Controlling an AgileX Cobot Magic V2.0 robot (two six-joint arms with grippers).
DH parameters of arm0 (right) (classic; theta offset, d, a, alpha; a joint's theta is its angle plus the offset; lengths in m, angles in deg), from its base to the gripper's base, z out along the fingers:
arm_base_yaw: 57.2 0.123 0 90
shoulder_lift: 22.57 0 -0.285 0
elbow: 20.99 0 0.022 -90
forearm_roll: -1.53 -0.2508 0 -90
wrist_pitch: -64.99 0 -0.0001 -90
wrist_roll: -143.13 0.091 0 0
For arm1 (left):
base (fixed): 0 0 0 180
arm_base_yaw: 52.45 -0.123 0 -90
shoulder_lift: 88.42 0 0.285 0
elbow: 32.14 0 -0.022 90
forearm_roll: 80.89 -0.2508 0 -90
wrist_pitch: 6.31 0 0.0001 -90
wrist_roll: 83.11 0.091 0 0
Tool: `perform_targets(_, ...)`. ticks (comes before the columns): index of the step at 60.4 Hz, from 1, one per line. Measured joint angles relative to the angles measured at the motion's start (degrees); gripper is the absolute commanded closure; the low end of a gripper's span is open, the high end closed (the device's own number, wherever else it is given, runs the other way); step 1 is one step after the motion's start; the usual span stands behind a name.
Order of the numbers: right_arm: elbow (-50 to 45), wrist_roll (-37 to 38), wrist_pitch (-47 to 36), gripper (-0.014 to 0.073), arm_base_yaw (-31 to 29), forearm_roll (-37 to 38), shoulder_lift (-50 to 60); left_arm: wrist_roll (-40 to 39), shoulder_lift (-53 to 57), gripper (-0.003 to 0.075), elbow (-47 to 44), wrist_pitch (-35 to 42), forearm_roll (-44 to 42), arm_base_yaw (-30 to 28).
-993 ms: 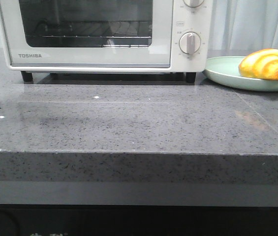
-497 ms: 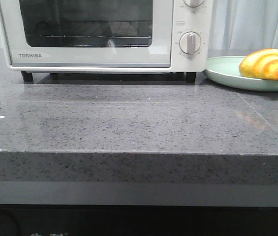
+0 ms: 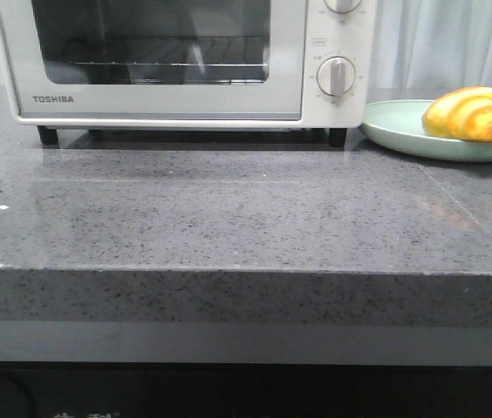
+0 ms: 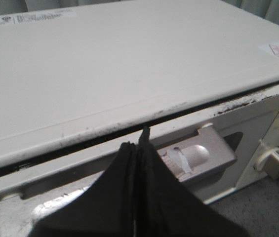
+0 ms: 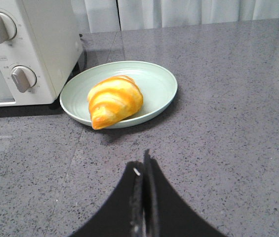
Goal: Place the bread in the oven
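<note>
The white TOSHIBA oven (image 3: 158, 103) stands at the back of the grey counter, and its glass door looks upright. The bread (image 3: 472, 114) lies on a pale green plate (image 3: 394, 131) to the right of the oven. Neither gripper shows in the front view. In the left wrist view my left gripper (image 4: 139, 143) is shut and empty. Its tips sit at the dark gap between the oven top (image 4: 129, 64) and the door's upper edge, just beside the door handle (image 4: 198, 157). My right gripper (image 5: 144, 160) is shut and empty over bare counter, short of the bread (image 5: 114, 100) on its plate (image 5: 159, 84).
Two round white dials (image 3: 337, 76) sit on the oven's right panel, next to the plate. The counter's front edge (image 3: 246, 272) runs across the front view. White curtains hang behind. The plate nearly touches the oven's side (image 5: 55, 54).
In the front view the picture through the oven's glass has shifted and brightened, with the wire rack showing more. The bread and plate have not moved.
</note>
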Motion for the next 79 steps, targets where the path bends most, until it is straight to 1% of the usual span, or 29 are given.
perform_targets(9,0.0,0.0,0.0,0.0662,0.0,0.0,0.0,0.0,3.6,0.0741,-0.3,-10.4,-0.2,2.9)
perform_targets(17,0.0,0.0,0.1,0.0662,0.0,0.0,0.0,0.0,8.8,0.0741,-5.2,-18.1,0.0,7.0)
perform_targets(22,0.0,0.0,0.2,0.0662,0.0,0.0,0.0,0.0,12.1,0.0741,-9.2,-19.7,0.7,9.1)
perform_targets(29,0.0,0.0,0.5,0.0662,0.0,0.0,0.0,-0.8,16.5,0.0741,-13.0,-19.0,1.0,9.0)
perform_targets(37,0.0,0.0,1.0,0.0662,0.0,0.0,0.0,-0.9,19.9,0.0741,-16.0,-16.6,1.0,5.3)
perform_targets(47,0.0,0.0,3.9,0.0660,0.0,0.0,-0.2,-1.0,23.6,0.0741,-20.8,-11.8,1.0,-3.0)
perform_targets(54,0.7,0.0,6.7,0.0660,0.0,0.0,-1.9,-1.1,26.7,0.0741,-25.6,-8.7,1.0,-7.6)
perform_targets(66,6.5,0.0,10.2,0.0660,0.0,-0.9,-10.9,-1.5,34.4,0.0741,-35.8,-4.3,2.7,-15.0)
perform_targets(75,11.6,0.8,10.3,0.0660,0.0,-4.4,-21.1,-1.5,40.9,0.0741,-42.0,-3.6,3.3,-19.1)
perform_targets(79,13.7,1.5,9.9,0.0648,0.0,-5.4,-25.7,-1.5,43.4,0.0741,-43.7,-3.6,3.6,-20.2)
